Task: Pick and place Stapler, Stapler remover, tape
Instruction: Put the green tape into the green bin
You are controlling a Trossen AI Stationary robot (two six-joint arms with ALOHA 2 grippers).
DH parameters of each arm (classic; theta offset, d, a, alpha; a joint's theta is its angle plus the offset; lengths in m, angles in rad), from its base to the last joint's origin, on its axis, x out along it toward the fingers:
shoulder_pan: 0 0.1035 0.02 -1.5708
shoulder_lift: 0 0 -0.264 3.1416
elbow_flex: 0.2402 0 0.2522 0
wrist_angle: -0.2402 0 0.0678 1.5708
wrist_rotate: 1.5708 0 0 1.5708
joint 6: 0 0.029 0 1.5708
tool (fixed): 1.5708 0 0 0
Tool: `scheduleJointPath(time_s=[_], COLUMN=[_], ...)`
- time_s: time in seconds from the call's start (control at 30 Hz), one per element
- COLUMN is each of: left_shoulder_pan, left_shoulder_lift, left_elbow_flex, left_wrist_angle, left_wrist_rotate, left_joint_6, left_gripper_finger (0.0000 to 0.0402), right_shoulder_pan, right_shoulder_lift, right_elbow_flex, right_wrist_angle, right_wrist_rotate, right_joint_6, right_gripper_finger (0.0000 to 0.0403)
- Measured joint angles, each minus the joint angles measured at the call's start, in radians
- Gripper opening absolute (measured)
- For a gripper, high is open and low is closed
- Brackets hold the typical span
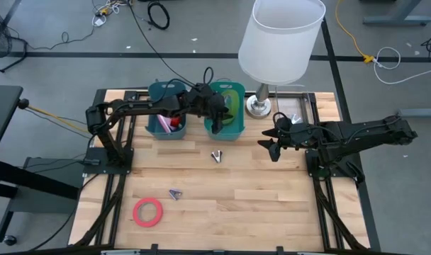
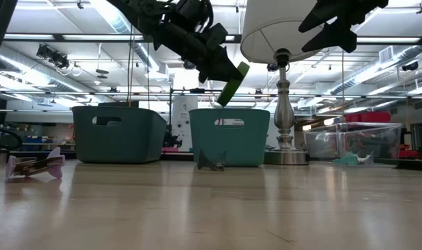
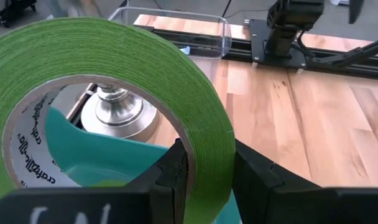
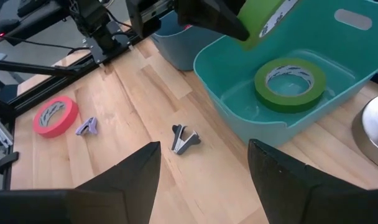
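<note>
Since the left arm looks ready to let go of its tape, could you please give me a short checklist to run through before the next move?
1. Left gripper shut on the held green tape roll: ok.
2. Roll hangs over the right teal bin, above its rim: ok.
3. Bin has room beside the green roll already inside: ok.
4. Right gripper open, empty, clear of the bin: ok.
5. Red tape roll and both staple removers on the table, not yet binned: not ok.
6. Stapler's location: cannot tell.
</note>
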Motion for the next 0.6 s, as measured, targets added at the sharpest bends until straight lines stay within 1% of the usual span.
scheduleJointPath(time_s=[0.17, 0.23, 0.33, 0.47, 0.6], left_shoulder_pan=[0.000, -0.001, -0.002, -0.001, -0.001], left_shoulder_lift=[0.000, 0.000, 0.000, 0.000, 0.000], left_elbow_flex=[0.000, 0.000, 0.000, 0.000, 0.000], left_wrist_angle=[0.000, -0.004, -0.008, -0.015, -0.039], left_wrist_rotate=[-0.002, -0.018, -0.026, -0.036, -0.094], left_joint_6=[0.000, 0.000, -0.001, -0.007, -0.027], left_gripper_finger=[0.0103, 0.0104, 0.0114, 0.0156, 0.0211], right_shoulder_pan=[0.000, 0.000, 0.000, 0.000, 0.000], right_shoulder_lift=[0.000, 0.000, 0.000, 0.000, 0.000], right_elbow_flex=[0.000, 0.000, 0.000, 0.000, 0.000], right_wrist_angle=[0.000, 0.000, 0.000, 0.000, 0.000], right_wrist_rotate=[0.000, 0.000, 0.000, 0.000, 0.000], right_joint_6=[0.000, 0.000, 0.000, 0.000, 0.000], right_gripper_finger=[0.0239, 0.0239, 0.0239, 0.0239, 0.0239])
